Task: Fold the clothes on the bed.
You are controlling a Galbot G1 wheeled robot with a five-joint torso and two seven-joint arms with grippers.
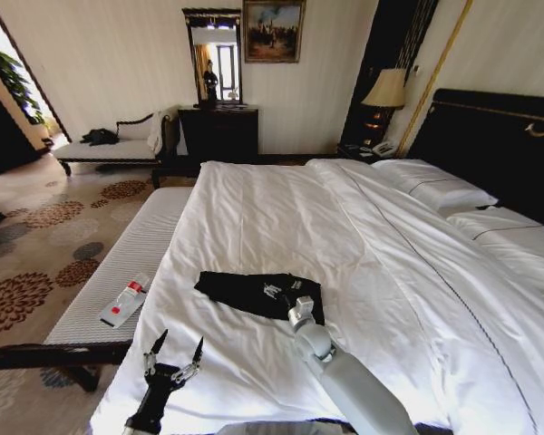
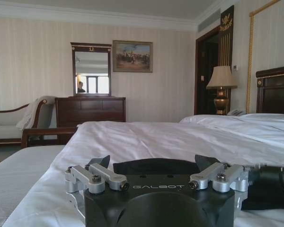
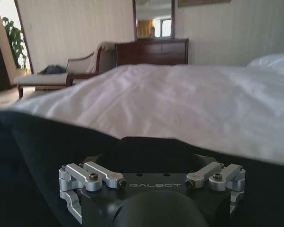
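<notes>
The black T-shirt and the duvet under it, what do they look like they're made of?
The black T-shirt looks like soft matte knit, probably cotton: it lies limp and creased, with no sheen. The duvet looks like smooth white woven cloth, likely cotton, over light padding: fine wrinkles and long soft folds run across it.

Daylight enters from the doorway at far left and washes out the white duvet (image 1: 363, 254). The unlit lamp (image 1: 385, 91) adds no glow. The head view bows at its edges. Both wrist views blur the near foreground.
</notes>
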